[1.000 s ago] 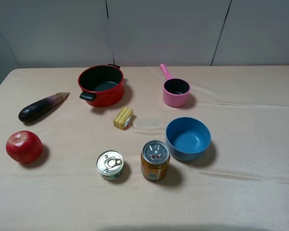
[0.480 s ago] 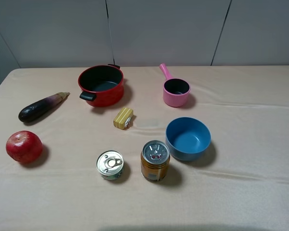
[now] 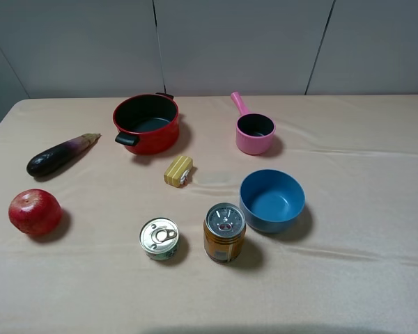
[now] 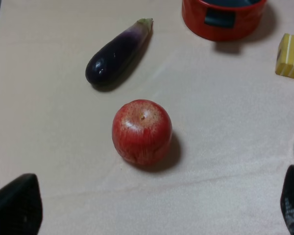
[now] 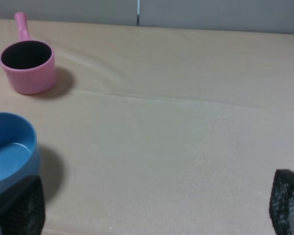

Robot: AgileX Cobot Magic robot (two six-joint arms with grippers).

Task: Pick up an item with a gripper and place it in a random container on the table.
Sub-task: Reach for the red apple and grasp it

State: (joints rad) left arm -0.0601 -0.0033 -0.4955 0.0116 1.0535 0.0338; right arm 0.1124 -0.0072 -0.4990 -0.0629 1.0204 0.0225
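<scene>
The red fruit (image 3: 35,211) lies on the table (image 3: 362,209) at the front left. In the left wrist view the fruit (image 4: 142,131) lies apart from my left gripper (image 4: 154,210), which is open and empty with its two dark fingertips far apart. The pink saucepan (image 3: 255,132) stands upright at the back, right of the middle, and it is empty. It also shows in the right wrist view (image 5: 28,66). My right gripper (image 5: 152,208) is open and empty, far from the saucepan. Neither arm shows in the exterior high view.
A red pot (image 3: 146,122) with black handles stands at the back left. A dark eggplant (image 3: 59,154) lies behind the fruit. A yellow block (image 3: 178,170) is mid-table. A blue bowl (image 3: 272,200), a flat can (image 3: 159,239) and a taller can (image 3: 224,232) stand near the front.
</scene>
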